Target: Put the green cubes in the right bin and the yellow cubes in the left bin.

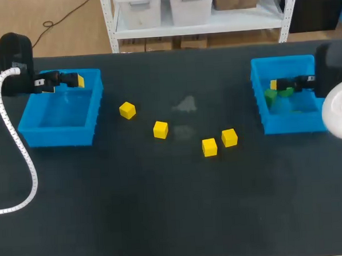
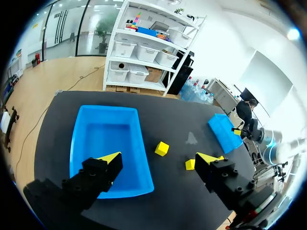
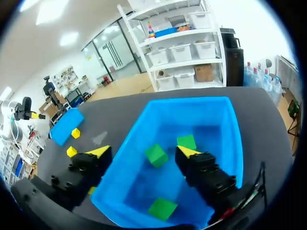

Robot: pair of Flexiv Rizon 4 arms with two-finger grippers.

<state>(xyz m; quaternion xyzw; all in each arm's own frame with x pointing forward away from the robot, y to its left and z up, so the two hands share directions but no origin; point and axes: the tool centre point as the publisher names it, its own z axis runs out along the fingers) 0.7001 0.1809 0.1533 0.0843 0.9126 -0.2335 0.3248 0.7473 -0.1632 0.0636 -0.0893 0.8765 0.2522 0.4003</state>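
Four yellow cubes [image 1: 160, 129] lie scattered on the black table [image 1: 164, 208] between the bins. Three green cubes [image 3: 156, 155] sit in the right bin [image 1: 288, 125] under the right gripper [image 3: 141, 151], jaws apart. The left gripper [image 2: 158, 157] hovers over the left bin [image 1: 57, 137], jaws apart.

Green cubes [image 3: 156, 155] showing between yellow-tipped black fingers [image 3: 98, 152], bright blue plastic bins [image 1: 56, 135], yellow cubes [image 1: 160, 129] dotting matte black tabletop [image 1: 164, 208]

Black fingers [image 2: 98, 175], yellow tips; white ribbed cable [image 1: 14, 133]; white arm [image 1: 341, 109].

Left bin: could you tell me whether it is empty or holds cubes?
Empty: the left bin shows only bare blue floor inside.
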